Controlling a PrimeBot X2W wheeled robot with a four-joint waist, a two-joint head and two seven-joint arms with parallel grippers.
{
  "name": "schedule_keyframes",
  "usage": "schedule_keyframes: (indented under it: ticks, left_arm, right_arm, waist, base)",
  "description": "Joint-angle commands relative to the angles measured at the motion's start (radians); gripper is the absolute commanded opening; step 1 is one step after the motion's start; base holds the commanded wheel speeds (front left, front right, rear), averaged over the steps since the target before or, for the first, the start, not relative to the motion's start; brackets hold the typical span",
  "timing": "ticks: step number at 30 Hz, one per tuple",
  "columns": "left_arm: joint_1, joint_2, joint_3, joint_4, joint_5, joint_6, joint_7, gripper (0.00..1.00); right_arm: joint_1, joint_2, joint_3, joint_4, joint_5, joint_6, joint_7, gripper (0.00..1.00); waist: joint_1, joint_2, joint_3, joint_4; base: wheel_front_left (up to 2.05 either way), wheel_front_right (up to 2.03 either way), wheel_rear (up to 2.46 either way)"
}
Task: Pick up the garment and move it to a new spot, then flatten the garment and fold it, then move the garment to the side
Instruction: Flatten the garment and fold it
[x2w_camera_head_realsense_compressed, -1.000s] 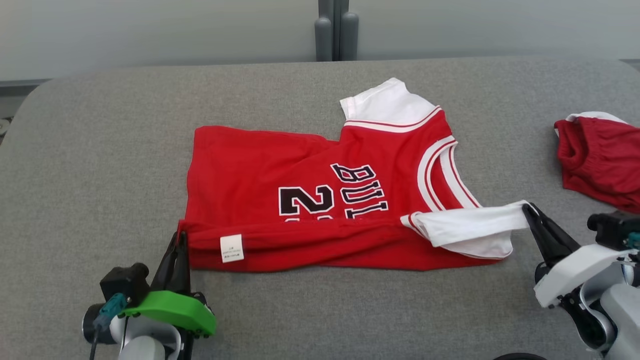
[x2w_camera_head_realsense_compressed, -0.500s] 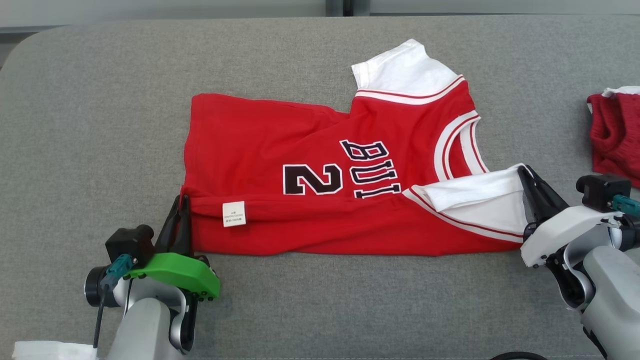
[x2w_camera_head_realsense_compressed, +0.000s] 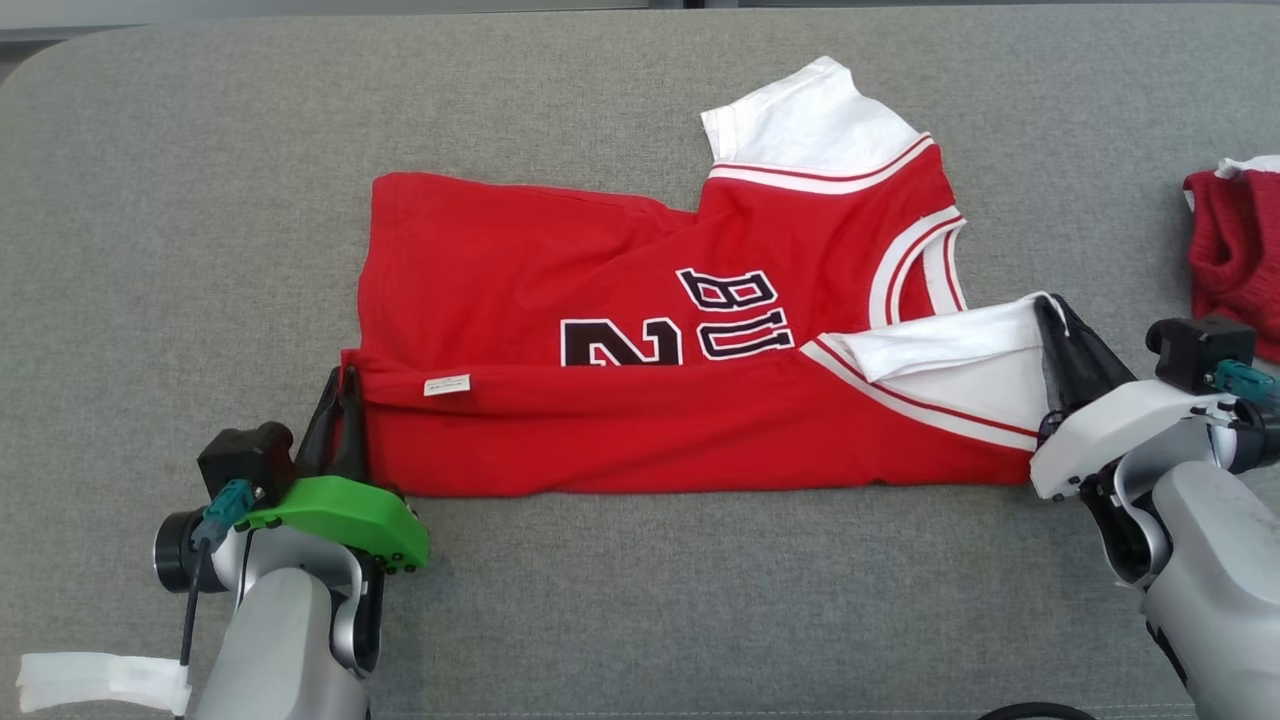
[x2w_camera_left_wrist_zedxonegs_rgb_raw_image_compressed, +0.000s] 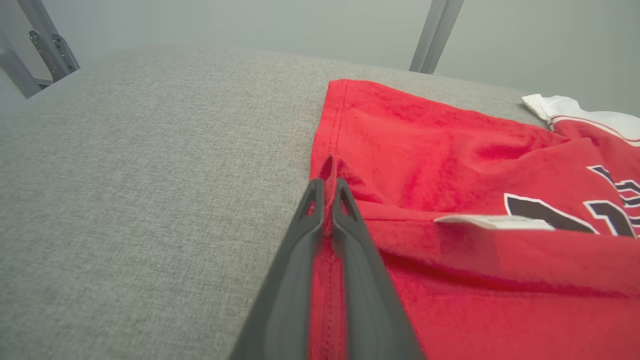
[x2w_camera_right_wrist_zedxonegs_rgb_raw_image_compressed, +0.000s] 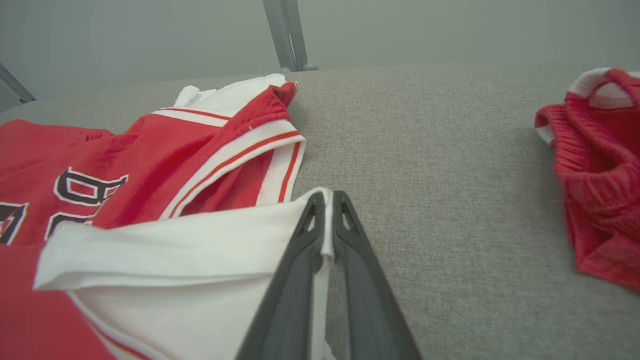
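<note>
The garment (x2w_camera_head_realsense_compressed: 640, 300) is a red jersey with white sleeves, white trim and black lettering, spread on the grey table (x2w_camera_head_realsense_compressed: 640, 600). Its near long edge is lifted and turned over toward the far side, covering the lower part of the number. My left gripper (x2w_camera_head_realsense_compressed: 342, 378) is shut on the red hem corner (x2w_camera_left_wrist_zedxonegs_rgb_raw_image_compressed: 327, 170) at the garment's left end. My right gripper (x2w_camera_head_realsense_compressed: 1045, 305) is shut on the white sleeve edge (x2w_camera_right_wrist_zedxonegs_rgb_raw_image_compressed: 326, 200) at its right end. A small white label (x2w_camera_head_realsense_compressed: 446, 384) shows on the turned-over strip.
Another red garment with white trim (x2w_camera_head_realsense_compressed: 1235, 255) lies bunched at the table's right edge, also in the right wrist view (x2w_camera_right_wrist_zedxonegs_rgb_raw_image_compressed: 597, 170). A white strip (x2w_camera_head_realsense_compressed: 95, 680) hangs by my left arm. Metal posts (x2w_camera_right_wrist_zedxonegs_rgb_raw_image_compressed: 287, 35) stand behind the table.
Both grippers have carried the garment's near edge farther toward the far side, so the fold now hides more of the number. The head camera has tilted down and the whole picture shifted.
</note>
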Motion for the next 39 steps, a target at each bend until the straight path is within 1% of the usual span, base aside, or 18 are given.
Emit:
schedule_keyframes:
  ticks: [1,4,9,12,14,19,20,28,34,39]
  left_arm:
    - [-0.018,0.006,0.004,0.006,-0.008,0.005,0.0,1.0]
    - [-0.013,0.006,0.001,-0.003,-0.017,0.009,0.0,1.0]
    - [0.036,0.006,0.006,-0.05,-0.008,0.017,0.0,1.0]
    - [0.068,0.006,0.001,-0.08,-0.008,0.022,0.0,1.0]
    - [0.093,0.006,-0.003,-0.092,-0.019,0.026,0.0,1.0]
    - [0.129,0.006,-0.011,-0.107,-0.033,0.033,0.0,1.0]
    - [0.142,0.006,-0.014,-0.11,-0.042,0.035,0.0,1.0]
    - [0.159,0.006,-0.043,-0.111,-0.063,0.035,0.0,1.0]
    - [0.171,0.006,-0.054,-0.109,-0.08,0.039,0.0,1.0]
    - [0.174,0.006,-0.057,-0.107,-0.089,0.041,0.0,1.0]
  right_arm:
    - [-0.006,0.008,-0.008,0.006,-0.01,-0.002,-0.003,1.0]
    - [-0.006,0.018,-0.054,-0.01,-0.038,-0.002,-0.003,1.0]
    - [0.053,0.041,-0.168,-0.078,-0.119,-0.002,-0.003,1.0]
    - [0.109,0.061,-0.19,-0.135,-0.156,-0.002,-0.003,1.0]
    - [0.148,0.066,-0.165,-0.168,-0.181,-0.002,-0.003,1.0]
    - [0.199,0.077,-0.129,-0.204,-0.202,-0.002,-0.003,1.0]
    - [0.216,0.081,-0.105,-0.215,-0.212,-0.002,-0.003,1.0]
    - [0.197,0.078,0.016,-0.219,-0.268,-0.002,-0.003,1.0]
    - [0.184,0.074,0.047,-0.201,-0.286,-0.002,-0.003,1.0]
    - [0.176,0.08,0.047,-0.203,-0.303,-0.002,-0.003,1.0]
  waist:
    - [0.0,0.0,-0.001,-0.001]
    - [0.0,0.0,-0.005,0.0]
    - [0.0,0.0,-0.019,0.003]
    - [0.0,0.0,-0.029,0.004]
    - [0.0,0.0,-0.036,0.003]
    - [0.0,0.0,-0.048,0.001]
    - [0.0,0.0,-0.052,0.002]
    - [0.0,0.0,-0.055,0.027]
    - [0.0,0.0,-0.055,0.046]
    - [0.0,0.0,-0.051,0.051]
  base:
    - [0.0,0.0,0.0]
    - [0.0,0.0,0.0]
    - [0.0,0.0,0.0]
    - [0.0,0.0,0.0]
    - [0.0,0.0,0.0]
    - [0.0,0.0,0.0]
    - [0.0,0.0,0.0]
    - [0.0,0.0,0.0]
    - [0.0,0.0,0.0]
    - [0.0,0.0,0.0]
